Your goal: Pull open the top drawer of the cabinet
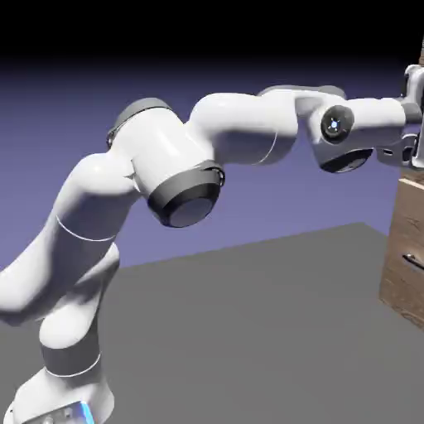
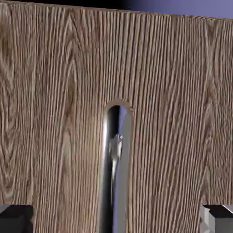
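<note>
The arm (image 1: 166,178) rose from the bench's (image 1: 248,331) near left corner and reached across to the cabinet (image 1: 407,248) at the right edge, where the wrist met the wood high up. A lower handle (image 1: 411,262) showed on the panel below, well apart from the hand. In the hand view the drawer (image 2: 54,113) filled the frame, close, and its metal handle (image 2: 113,154) ran lengthwise down the middle. The gripper (image 2: 116,218) stood released, one fingertip (image 2: 16,217) far left, the other far right, the handle between but not yet touched. The risk, as I judged it: closing too early would pinch air, or a shallow hold would slip off the slim bar once the pull began.
</note>
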Robot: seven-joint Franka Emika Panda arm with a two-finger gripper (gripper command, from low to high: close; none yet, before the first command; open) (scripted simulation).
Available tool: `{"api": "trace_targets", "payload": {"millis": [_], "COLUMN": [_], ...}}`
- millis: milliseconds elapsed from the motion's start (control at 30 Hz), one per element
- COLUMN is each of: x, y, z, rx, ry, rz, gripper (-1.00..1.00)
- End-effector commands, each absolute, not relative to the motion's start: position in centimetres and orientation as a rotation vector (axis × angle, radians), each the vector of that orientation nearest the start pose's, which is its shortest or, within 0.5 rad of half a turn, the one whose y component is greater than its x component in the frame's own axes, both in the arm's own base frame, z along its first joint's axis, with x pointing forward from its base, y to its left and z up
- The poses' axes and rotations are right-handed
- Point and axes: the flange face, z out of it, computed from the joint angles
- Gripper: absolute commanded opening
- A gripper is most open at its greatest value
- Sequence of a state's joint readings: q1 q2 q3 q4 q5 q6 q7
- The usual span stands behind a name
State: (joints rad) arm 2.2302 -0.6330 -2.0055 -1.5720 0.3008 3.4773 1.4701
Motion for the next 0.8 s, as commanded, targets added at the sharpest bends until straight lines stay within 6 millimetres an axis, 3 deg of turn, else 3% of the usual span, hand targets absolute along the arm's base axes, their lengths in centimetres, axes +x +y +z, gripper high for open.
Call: {"api": "trace_targets", "payload": {"millis": [0, 167, 533, 567, 767], "x": [69.2, 71.0, 76.0, 76.0, 73.6], "y": [-11.0, -8.9, -8.9, -8.9, -8.9], "z": [59.1, 59.0, 59.0, 59.0, 59.0], "rx": [-0.673, -0.615, -0.615, -0.615, -0.614], "ry": [1.489, 1.482, 1.482, 1.482, 1.482], "rz": [-0.601, -0.613, -0.613, -0.613, -0.613], "gripper": [0.0, 0.0, 0.0, -1.0, -1.0]}}
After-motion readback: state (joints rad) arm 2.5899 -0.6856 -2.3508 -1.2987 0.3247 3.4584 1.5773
